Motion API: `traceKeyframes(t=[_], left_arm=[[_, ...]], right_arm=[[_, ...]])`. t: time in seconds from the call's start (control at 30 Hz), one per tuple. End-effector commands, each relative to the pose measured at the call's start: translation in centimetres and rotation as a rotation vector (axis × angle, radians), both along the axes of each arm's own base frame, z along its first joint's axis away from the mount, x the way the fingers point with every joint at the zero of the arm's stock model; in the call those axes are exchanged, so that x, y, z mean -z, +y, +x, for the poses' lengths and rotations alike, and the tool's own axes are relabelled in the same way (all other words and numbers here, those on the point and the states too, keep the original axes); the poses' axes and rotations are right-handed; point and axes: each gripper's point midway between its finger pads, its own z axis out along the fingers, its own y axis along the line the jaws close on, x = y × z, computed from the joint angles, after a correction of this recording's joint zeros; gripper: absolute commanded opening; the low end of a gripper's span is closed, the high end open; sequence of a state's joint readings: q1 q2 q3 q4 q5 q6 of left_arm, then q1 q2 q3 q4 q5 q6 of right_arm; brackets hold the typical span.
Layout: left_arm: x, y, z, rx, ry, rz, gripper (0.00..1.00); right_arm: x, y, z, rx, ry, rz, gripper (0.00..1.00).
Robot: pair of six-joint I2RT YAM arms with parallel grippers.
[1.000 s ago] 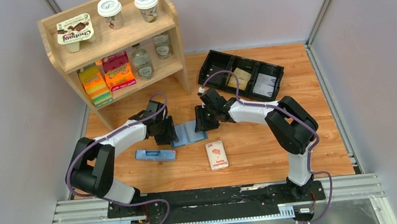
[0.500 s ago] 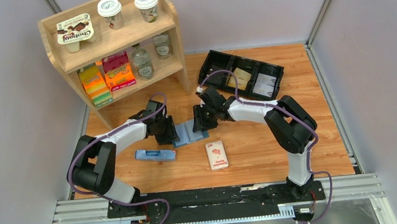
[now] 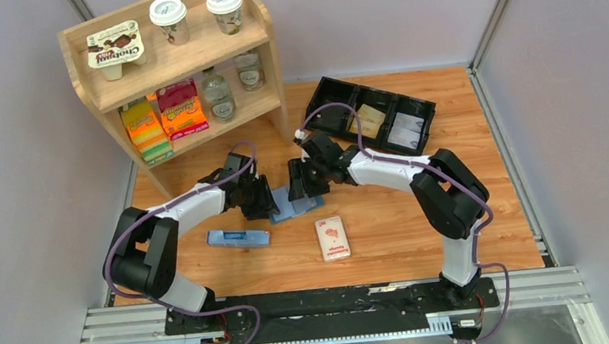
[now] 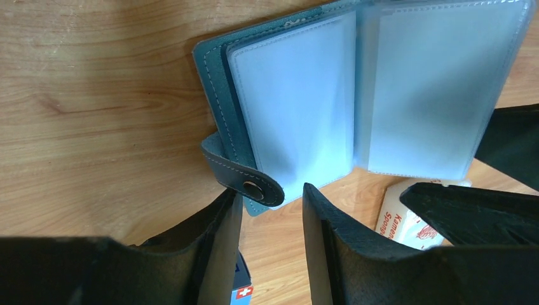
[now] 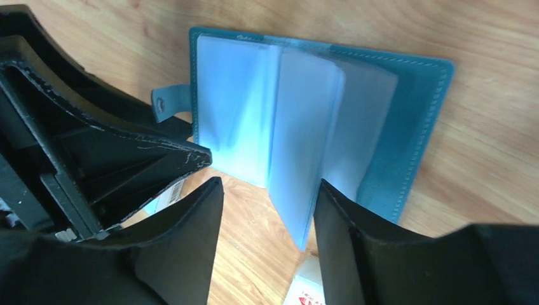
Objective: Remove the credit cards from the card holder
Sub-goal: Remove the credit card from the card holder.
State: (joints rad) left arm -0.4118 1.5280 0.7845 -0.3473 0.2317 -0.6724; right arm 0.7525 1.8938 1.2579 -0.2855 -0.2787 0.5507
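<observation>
Grey walls close round a wooden table [image 3: 475, 205], with a shelf [image 3: 179, 66] of groceries at the far left and a black tray [image 3: 330, 105] at the far right. From above, the card holder [image 3: 287, 204] lies open mid-table, touched or nearly so on its left by the left fingers [image 3: 260, 202] and on its right by the right fingers [image 3: 301, 186]. A pale blue box [image 3: 238, 238] and a white pack [image 3: 333, 237] lie nearer, apart from it. The left wrist camera shows the teal cover spread flat, frosted sleeves [image 4: 292, 95] up and the snap tab [image 4: 245, 176] just beyond the left fingers [image 4: 213, 248]. These stand released with bare table between them, grasping nothing. The right wrist camera shows one sleeve leaf [image 5: 302, 152] standing up into the gap of the right fingers [image 5: 346, 254], which are parted and, as far as I can see, not pinching it. No cards show through the cloudy plastic, so I cannot tell which sleeve is filled. I judge the holder light and floppy, likely to slide or fold if tugged, so one side should pin the cover's stitched edge. The leaves look limp and slick. A card would be stiff, thin and slippery, best nipped by its edge at the sleeve mouth.
</observation>
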Motion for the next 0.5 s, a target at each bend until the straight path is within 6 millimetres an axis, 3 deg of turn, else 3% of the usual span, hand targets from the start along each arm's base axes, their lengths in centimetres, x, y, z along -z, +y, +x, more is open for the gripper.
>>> traceKeyframes(t=[0.0, 0.03, 0.17, 0.3, 0.47], left_arm=[[-1.1, -0.9, 1.0, -0.005, -0.036, -0.041, 0.47], [-1.1, -0.9, 1.0, -0.005, -0.037, -0.04, 0.47], [-1.0, -0.9, 1.0, -0.005, -0.035, -0.04, 0.47], [-1.0, -0.8, 1.0, -0.006, -0.033, -0.037, 0.47], [-1.0, -0.7, 0.9, -0.008, -0.035, -0.033, 0.47]], right_arm=[[-3.8, -1.2, 2.0, 0.065, -0.14, -0.058, 0.58], [-3.9, -1.9, 2.3, 0.078, -0.167, -0.083, 0.58], [-5.0, -1.1, 2.3, 0.034, -0.205, -0.035, 0.58], [-3.9, -2.2, 3.3, 0.102, -0.225, -0.135, 0.59], [-2.6, -1.9, 3.5, 0.08, -0.226, -0.165, 0.6]])
